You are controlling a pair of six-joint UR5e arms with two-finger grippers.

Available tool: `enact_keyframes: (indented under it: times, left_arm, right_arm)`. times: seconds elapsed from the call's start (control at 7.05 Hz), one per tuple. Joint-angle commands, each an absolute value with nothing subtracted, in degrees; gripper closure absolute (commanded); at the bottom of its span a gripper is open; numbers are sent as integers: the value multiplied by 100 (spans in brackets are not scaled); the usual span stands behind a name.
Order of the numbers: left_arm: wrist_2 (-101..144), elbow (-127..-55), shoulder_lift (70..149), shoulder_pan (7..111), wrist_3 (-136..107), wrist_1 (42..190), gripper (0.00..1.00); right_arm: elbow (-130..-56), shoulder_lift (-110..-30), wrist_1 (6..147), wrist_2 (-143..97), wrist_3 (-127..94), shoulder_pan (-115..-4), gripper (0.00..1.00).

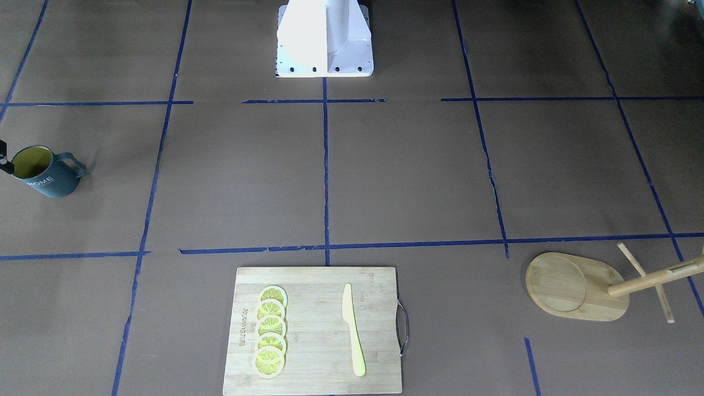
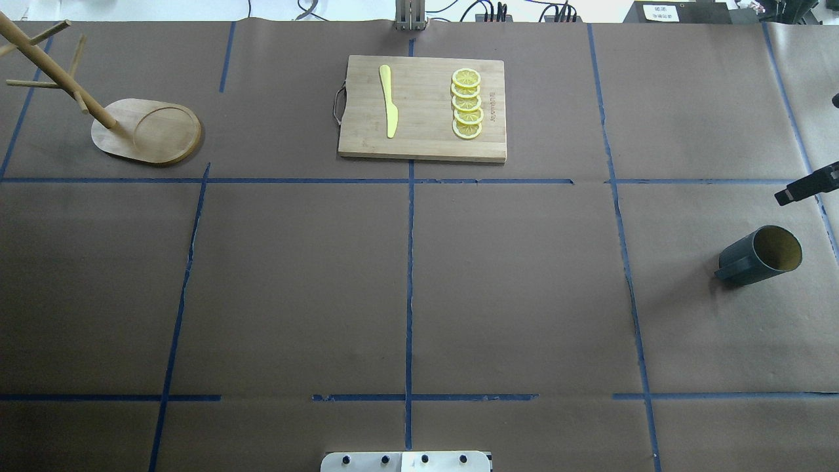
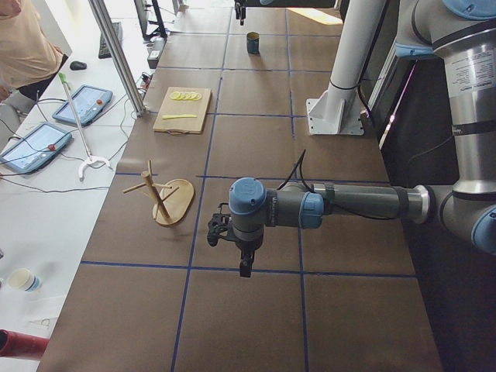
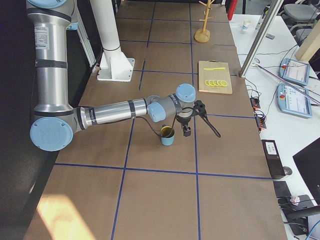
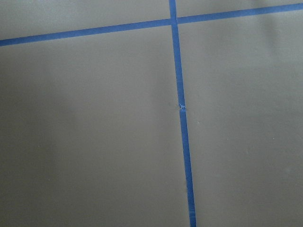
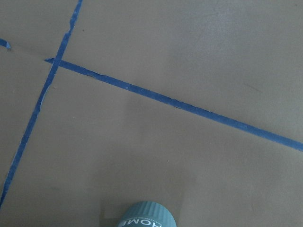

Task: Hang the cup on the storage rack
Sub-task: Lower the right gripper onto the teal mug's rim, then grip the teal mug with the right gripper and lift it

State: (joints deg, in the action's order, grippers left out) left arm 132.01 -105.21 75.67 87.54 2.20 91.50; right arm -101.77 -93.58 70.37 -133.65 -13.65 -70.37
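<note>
The cup (image 1: 47, 171) stands upright on the brown paper, far on my right side, handle towards the table's middle. It also shows in the overhead view (image 2: 760, 255) and the right wrist view (image 6: 147, 218). The storage rack (image 1: 577, 286) stands far on my left (image 2: 154, 131), nothing hanging on its pegs. My right gripper (image 4: 184, 129) hovers well above the cup's rim, off to its side. Only one black finger (image 2: 805, 187) shows from overhead, so I cannot tell whether the gripper is open or shut. My left gripper (image 3: 245, 265) hangs above bare table near the rack, and its state cannot be told.
A bamboo cutting board (image 2: 423, 108) with several lemon slices (image 2: 467, 103) and a yellow knife (image 2: 389, 99) lies at the far middle edge. Blue tape lines cross the paper. The robot's white base (image 1: 324, 38) stands at the near middle.
</note>
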Motion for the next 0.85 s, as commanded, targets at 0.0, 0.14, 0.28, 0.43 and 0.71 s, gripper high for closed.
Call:
enact_keyframes:
  times: [0.0, 0.14, 0.28, 0.43, 0.71]
  left_arm:
    - [13201, -10521, 7567, 8754, 220, 9149, 0]
    - [13201, -10521, 7567, 8745, 220, 9149, 0]
    - [13201, -10521, 7567, 8745, 220, 9149, 0]
    - [13201, -10521, 7567, 8754, 220, 9149, 0]
    - [13201, -10459, 7567, 8736, 220, 9149, 0]
  right_arm:
    - [-10151, -9859, 6145, -13053, -1915, -6646, 0]
    - [-10151, -9887, 6109, -12991, -1916, -6584, 0]
    - [-9960, -9879, 6100, -12964, -1907, -6452, 0]
    - [-9828, -9870, 6100, -12929, -1881, -6321, 0]
    - [-9477, -9827, 6100, -12911, -1881, -6180, 5]
